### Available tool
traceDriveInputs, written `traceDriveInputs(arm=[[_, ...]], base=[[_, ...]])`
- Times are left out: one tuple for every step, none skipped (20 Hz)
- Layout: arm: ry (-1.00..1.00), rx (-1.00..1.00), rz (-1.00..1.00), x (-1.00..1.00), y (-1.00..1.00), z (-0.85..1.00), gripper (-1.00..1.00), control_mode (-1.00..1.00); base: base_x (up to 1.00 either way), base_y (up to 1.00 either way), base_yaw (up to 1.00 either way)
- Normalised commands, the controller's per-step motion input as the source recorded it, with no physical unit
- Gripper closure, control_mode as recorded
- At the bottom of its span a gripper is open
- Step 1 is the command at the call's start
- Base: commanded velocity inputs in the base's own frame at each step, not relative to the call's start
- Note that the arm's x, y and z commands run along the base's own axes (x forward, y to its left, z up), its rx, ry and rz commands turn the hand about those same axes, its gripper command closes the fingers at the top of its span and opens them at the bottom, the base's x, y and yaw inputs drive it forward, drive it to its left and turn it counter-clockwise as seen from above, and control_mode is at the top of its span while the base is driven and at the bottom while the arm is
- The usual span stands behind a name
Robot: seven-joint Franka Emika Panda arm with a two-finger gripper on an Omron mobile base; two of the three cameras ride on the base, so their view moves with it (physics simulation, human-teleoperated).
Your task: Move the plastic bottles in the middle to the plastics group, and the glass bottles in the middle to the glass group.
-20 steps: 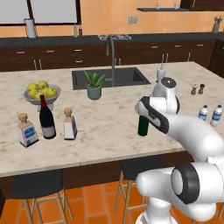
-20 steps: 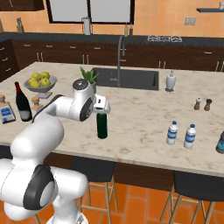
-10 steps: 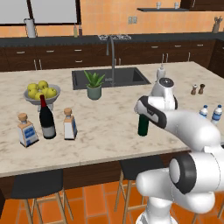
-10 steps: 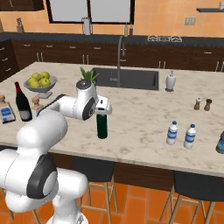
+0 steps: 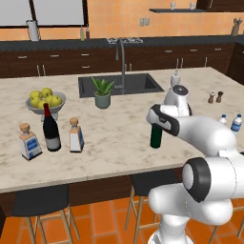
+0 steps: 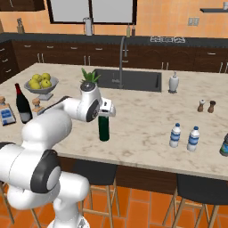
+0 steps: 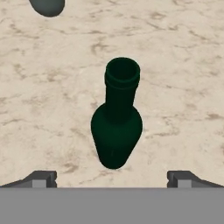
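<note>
The dark green slim-necked glass bottle [image 5: 156,137] [image 6: 103,129] stands upright on the marble island. My gripper [image 5: 160,120] [image 6: 107,110] hovers just above its neck. In the hand view the bottle [image 7: 116,127] lies centred ahead of my gripper [image 7: 111,179], whose fingertips [image 7: 43,178] stand wide apart and touch nothing. The glass group is at the island's left: a red-topped wine bottle [image 5: 50,129] [image 6: 23,105] between two squat tan-stoppered bottles [image 5: 28,143] [image 5: 75,137]. Two small water bottles [image 5: 237,123] [image 6: 175,135] [image 6: 193,138] stand at the right.
A fruit bowl [image 5: 45,100] [image 6: 42,84] and a potted plant [image 5: 102,93] stand behind the glass group, near the sink [image 5: 119,85]. Two shakers [image 6: 201,105] and a white dispenser [image 6: 173,83] are at the far right. A dark bottle [image 6: 225,144] shows at the right edge.
The hand has shifted only slightly above the green bottle. Its jaws have stayed wide and no bottle has moved.
</note>
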Motion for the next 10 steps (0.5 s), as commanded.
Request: traceDriveInputs(arm=[[0.0,0.0,0.0,0.12,0.0,-0.14,-1.0,-1.0],[0.0,0.0,0.0,0.07,0.0,-0.12,-1.0,-1.0],[0.0,0.0,0.0,0.03,0.0,-0.11,-1.0,-1.0],[0.0,0.0,0.0,0.03,0.0,-0.14,-1.0,-1.0],[0.0,0.0,0.0,0.0,0.0,-0.14,-1.0,-1.0],[0.0,0.0,0.0,0.04,0.0,-0.1,-1.0,-1.0],[0.0,0.0,0.0,0.05,0.0,-0.06,-1.0,-1.0],[0.0,0.0,0.0,0.06,0.0,-0.07,-1.0,-1.0],[-0.01,0.0,0.0,0.06,0.0,-0.09,-1.0,-1.0],[0.0,0.0,0.0,0.08,0.0,-0.11,-1.0,-1.0]], base=[[0.0,0.0,0.0],[0.0,0.0,0.0],[0.0,0.0,0.0],[0.0,0.0,0.0],[0.0,0.0,0.0],[0.0,0.0,0.0],[0.0,0.0,0.0],[0.0,0.0,0.0],[0.0,0.0,0.0],[0.0,0.0,0.0]])
